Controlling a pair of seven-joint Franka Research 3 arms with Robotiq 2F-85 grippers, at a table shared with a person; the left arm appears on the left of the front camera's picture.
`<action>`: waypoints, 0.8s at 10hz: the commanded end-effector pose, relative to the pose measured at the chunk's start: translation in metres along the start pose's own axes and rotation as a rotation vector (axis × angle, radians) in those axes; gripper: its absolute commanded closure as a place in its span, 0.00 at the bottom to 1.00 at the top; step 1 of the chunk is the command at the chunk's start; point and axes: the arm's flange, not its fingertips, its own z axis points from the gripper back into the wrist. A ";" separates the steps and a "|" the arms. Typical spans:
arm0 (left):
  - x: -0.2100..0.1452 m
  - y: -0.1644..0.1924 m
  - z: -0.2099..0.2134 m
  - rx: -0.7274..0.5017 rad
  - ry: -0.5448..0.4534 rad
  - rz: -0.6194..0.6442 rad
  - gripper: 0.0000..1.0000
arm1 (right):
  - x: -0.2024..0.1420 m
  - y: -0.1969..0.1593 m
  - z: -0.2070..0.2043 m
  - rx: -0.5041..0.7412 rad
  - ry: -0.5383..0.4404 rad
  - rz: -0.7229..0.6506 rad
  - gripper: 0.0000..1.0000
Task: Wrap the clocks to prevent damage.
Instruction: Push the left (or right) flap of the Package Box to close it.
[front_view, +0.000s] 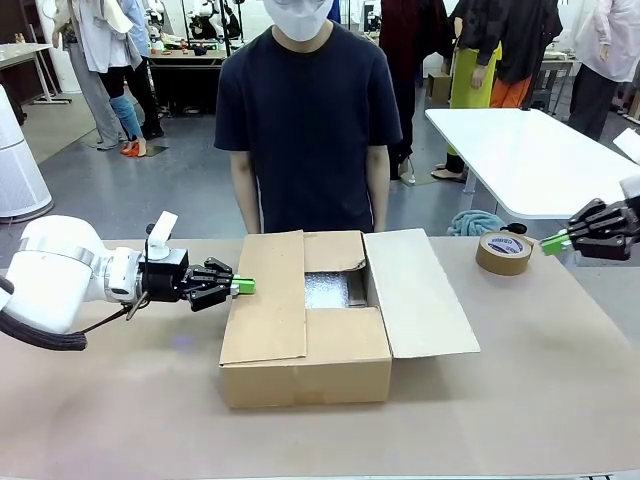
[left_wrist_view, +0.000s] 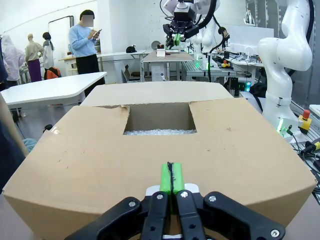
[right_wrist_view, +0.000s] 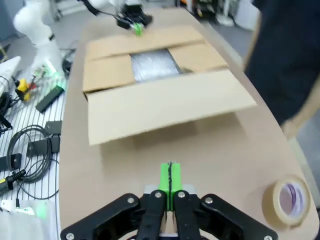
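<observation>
A cardboard box (front_view: 300, 340) sits mid-table with its left and front flaps folded down and its right flap spread open. Bubble wrap (front_view: 327, 290) shows through the gap in the top; the clocks are hidden. My left gripper (front_view: 245, 287) is shut with nothing in it, its green tips at the left flap's edge. In the left wrist view the shut pads (left_wrist_view: 171, 177) lie over the box (left_wrist_view: 100, 165), with the bubble wrap (left_wrist_view: 159, 132) beyond. My right gripper (front_view: 553, 243) is shut and empty, above the table's far right. The right wrist view has it (right_wrist_view: 170, 175) hovering short of the box (right_wrist_view: 160, 105).
A roll of brown tape (front_view: 503, 252) lies on the table just left of my right gripper, and at lower right as the tape roll (right_wrist_view: 286, 199). A person (front_view: 305, 120) stands at the far edge behind the box, arms down. A teal cloth (front_view: 475, 222) lies past the far edge.
</observation>
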 end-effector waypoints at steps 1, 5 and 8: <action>-0.003 0.000 0.000 0.005 0.012 0.001 1.00 | -0.016 -0.015 -0.023 0.104 -0.068 0.071 0.99; -0.003 0.000 0.000 0.005 0.012 0.001 1.00 | -0.005 -0.005 -0.034 0.116 -0.023 0.140 0.99; -0.003 0.000 0.000 0.005 0.012 0.001 1.00 | -0.023 -0.005 -0.046 0.137 -0.065 0.081 0.99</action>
